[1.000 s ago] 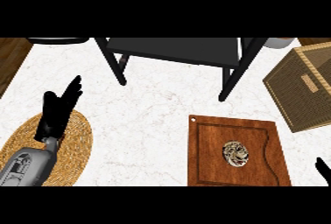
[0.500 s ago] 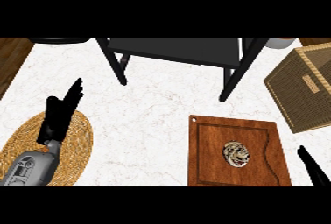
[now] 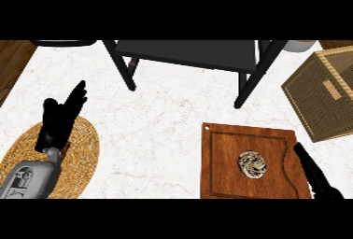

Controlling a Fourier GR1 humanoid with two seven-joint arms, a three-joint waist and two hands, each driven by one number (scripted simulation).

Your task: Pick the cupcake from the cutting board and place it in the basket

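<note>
At the brown wooden cutting board's right edge, my black right hand, fingers straight together, sits beside the round swirl-topped cupcake, poised to grasp it.

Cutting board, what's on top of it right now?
On the cutting board only the cupcake shows, near its middle. The right hand, fingers straight, overlaps the board's right edge, so that strip of the board is hidden.

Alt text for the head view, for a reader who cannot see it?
A cupcake sits on a cutting board, the open right hand at the board's right edge. A wicker basket lies beyond; the open left hand rests over a woven mat.
</note>
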